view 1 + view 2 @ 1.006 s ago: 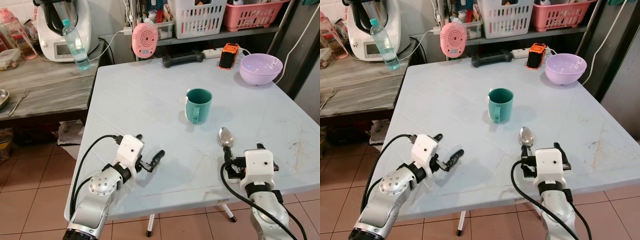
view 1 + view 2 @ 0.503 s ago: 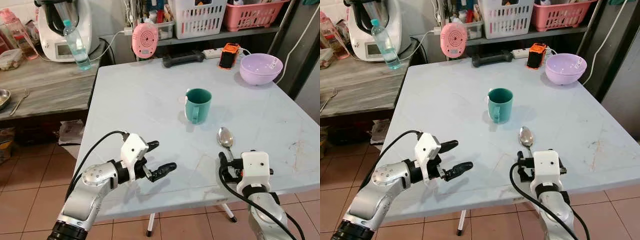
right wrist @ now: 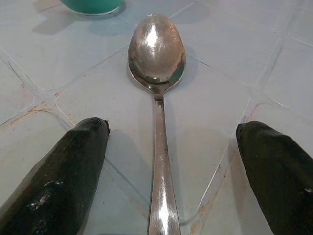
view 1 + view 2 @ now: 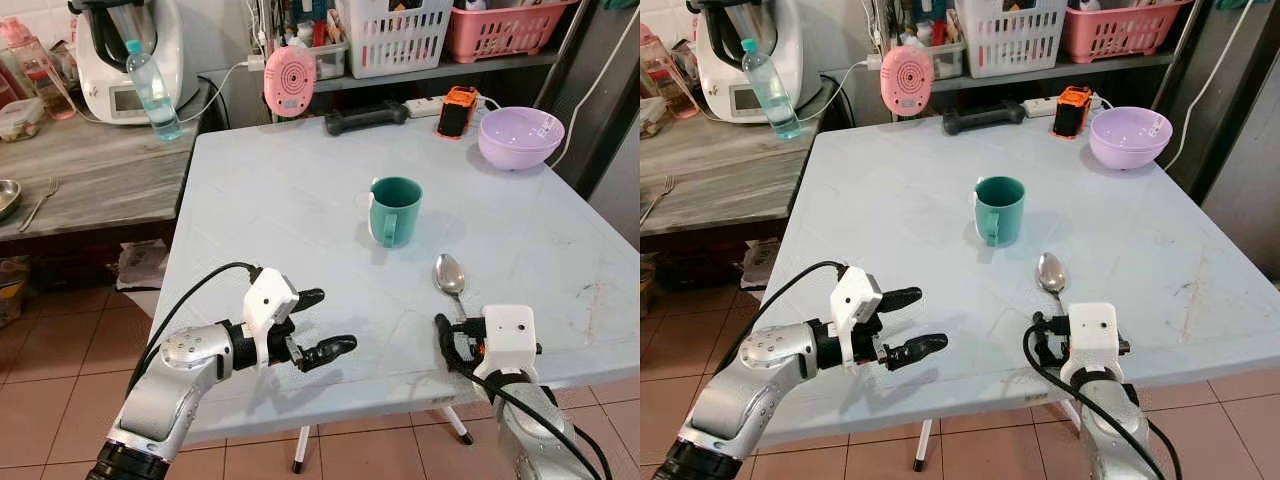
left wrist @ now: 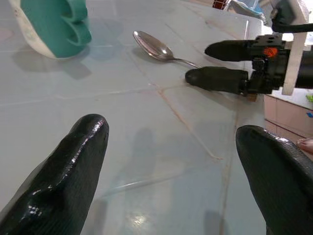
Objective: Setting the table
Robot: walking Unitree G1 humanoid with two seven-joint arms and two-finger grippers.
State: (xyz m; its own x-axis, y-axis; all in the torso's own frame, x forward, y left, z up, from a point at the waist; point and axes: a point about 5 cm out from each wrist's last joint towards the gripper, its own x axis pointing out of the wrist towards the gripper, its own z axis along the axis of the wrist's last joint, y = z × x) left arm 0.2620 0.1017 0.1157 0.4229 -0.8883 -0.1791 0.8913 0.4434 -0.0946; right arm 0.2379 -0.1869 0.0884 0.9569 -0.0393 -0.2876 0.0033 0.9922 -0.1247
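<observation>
A teal mug [image 4: 396, 210] stands upright near the middle of the pale blue table [image 4: 280, 190], handle turned toward the robot. A metal spoon [image 4: 451, 277] lies flat on the table just nearer the robot than the mug and a little to the mug's right, bowl facing up and pointing toward the mug. The right gripper [image 3: 166, 171] sits low at the table's near edge, well short of the mug, its fingers spread wide to either side of the spoon's handle without touching it. The left gripper [image 4: 325, 325] hovers over the table on the near left of the mug, well apart from it, fingers spread and holding nothing. Beyond the mug, at the table's far right corner, sits a lilac bowl [image 4: 517, 136], with an orange and black device [image 4: 458, 110] beside it. No writing on any of these can be read.
</observation>
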